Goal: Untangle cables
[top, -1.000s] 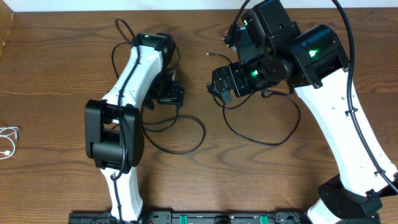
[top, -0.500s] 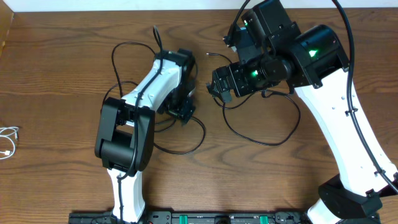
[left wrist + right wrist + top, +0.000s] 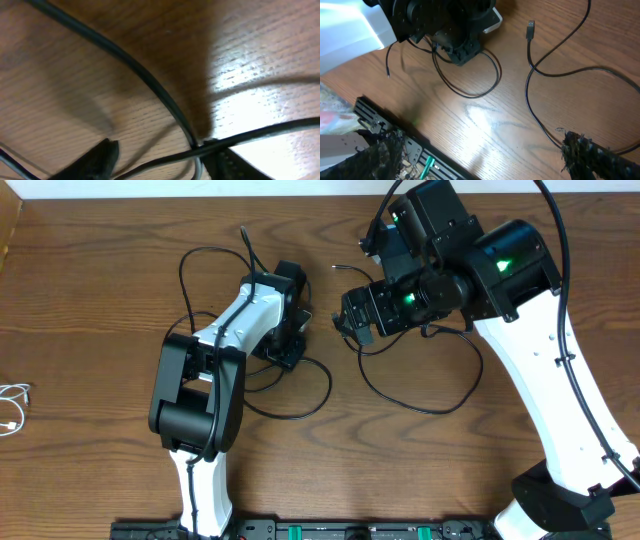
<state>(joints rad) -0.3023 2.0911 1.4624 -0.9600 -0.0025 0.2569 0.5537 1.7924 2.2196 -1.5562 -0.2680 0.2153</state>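
no lettering, label, brand mark or number can be read in any of the views.

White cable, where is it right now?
In the overhead view the white cable lies curled at the far left edge of the picture, apart from the black cables near the middle.
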